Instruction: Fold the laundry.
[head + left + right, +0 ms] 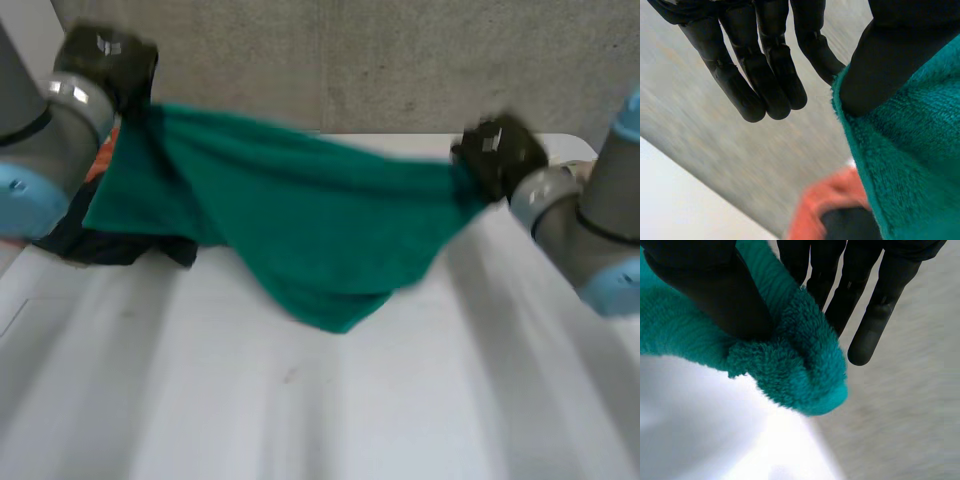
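Presently the green towel (300, 220) is held up in the air between the two hands, stretched across the far part of the white table (300, 400), with its middle hanging down until it almost reaches the table top. By the left hand (765, 65) one edge of the towel is pinched under the thumb against one finger, while the other fingers are kept straight and free. By the right hand (715, 295) a bunched corner is pressed between the thumb and straight fingers.

Several things could go wrong from here. The hold of the left hand looks thin, because only the border of the towel is taken; if the towel is pulled tight or swung, it may be lost from that side and the whole piece would fall in a heap. The towel is also hung just over a dark cloth (110, 245) and an orange cloth (830, 200) lying below the left hand, so these may be dragged along when the towel is lowered. Since the middle sags, wrinkles or an uneven fold may be produced if it is laid down without being spread first.

No brand, label or readable writing is found on the towel. Small light marks are seen on the backs of the hands in the head view, but they cannot be read.
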Action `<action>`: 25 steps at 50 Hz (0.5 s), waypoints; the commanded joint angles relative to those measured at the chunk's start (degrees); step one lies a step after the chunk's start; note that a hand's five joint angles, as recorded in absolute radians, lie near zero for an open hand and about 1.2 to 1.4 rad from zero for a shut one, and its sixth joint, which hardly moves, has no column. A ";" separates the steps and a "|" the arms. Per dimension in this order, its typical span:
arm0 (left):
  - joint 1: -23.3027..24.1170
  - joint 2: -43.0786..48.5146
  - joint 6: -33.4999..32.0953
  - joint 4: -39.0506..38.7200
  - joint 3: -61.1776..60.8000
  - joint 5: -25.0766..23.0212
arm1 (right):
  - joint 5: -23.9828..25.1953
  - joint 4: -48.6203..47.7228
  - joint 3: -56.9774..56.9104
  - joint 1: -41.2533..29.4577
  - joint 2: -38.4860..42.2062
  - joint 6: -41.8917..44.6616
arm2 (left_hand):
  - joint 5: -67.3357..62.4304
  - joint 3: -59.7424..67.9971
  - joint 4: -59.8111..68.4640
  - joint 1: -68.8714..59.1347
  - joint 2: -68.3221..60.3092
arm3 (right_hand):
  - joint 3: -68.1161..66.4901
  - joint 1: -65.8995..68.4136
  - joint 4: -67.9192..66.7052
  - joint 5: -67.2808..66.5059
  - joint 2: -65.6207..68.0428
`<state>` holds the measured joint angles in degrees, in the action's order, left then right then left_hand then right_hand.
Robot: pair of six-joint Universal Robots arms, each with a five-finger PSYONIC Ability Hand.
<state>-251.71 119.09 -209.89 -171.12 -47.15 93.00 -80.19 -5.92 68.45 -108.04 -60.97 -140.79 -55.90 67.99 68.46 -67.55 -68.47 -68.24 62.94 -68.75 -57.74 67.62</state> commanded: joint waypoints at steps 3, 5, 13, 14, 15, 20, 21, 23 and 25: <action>2.80 -2.63 3.34 -12.74 11.30 1.57 | -3.48 -26.23 -9.48 -0.86 -0.81 -11.88 | -14.10 12.01 11.54 -12.45 -11.53 | -11.76 17.06 -11.25 -12.26 12.38; 2.89 -4.47 4.14 -15.20 8.05 2.36 | -3.22 -31.43 -8.25 -0.59 -0.99 -12.41 | -14.10 12.01 11.54 -12.45 -11.53 | -11.76 17.06 -11.25 -12.26 12.38; 3.94 -7.21 5.02 -15.30 -13.21 0.87 | 3.28 -27.84 3.69 2.22 -1.17 -10.57 | -14.10 12.01 11.54 -12.45 -11.53 | -11.76 17.06 -11.25 -12.26 12.38; 4.20 -7.21 5.02 -15.56 -15.58 0.61 | 4.07 -26.88 5.18 2.57 -0.99 -10.30 | -14.10 12.01 11.54 -12.45 -11.53 | -11.76 17.06 -11.25 -12.26 12.38; 4.82 -6.86 4.85 -15.56 -20.21 0.00 | 5.38 -25.30 7.20 3.01 -0.82 -9.60 | -14.10 12.01 11.54 -12.45 -11.53 | -11.76 17.06 -11.25 -12.26 12.38; 6.67 -3.00 4.67 -15.30 -30.53 -1.15 | 10.22 -17.83 14.16 5.29 1.29 -4.34 | -14.10 12.01 11.54 -12.45 -11.53 | -11.76 17.06 -11.25 -12.26 12.38; 7.02 -1.94 4.58 -15.30 -31.41 -1.15 | 10.75 -16.60 15.03 5.73 1.99 -3.02 | -14.10 12.01 11.54 -12.45 -11.53 | -11.76 17.06 -11.25 -12.26 12.38; 7.98 0.86 4.67 -14.43 -33.52 -0.89 | 12.16 -12.48 17.05 7.04 3.83 1.62 | -14.10 12.01 11.54 -12.45 -11.53 | -11.76 17.06 -11.25 -12.26 12.38; 8.51 2.37 4.93 -13.63 -34.15 -0.71 | 12.60 -9.13 17.50 8.02 5.07 5.59 | -14.10 12.01 11.54 -12.45 -11.53 | -11.76 17.06 -11.25 -12.26 12.38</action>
<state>-245.36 115.43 -205.11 -186.53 -75.66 92.22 -70.83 -24.89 81.55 -102.94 -59.81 -145.45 -55.90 68.03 68.63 -67.55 -68.52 -68.25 62.94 -68.75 -58.03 67.62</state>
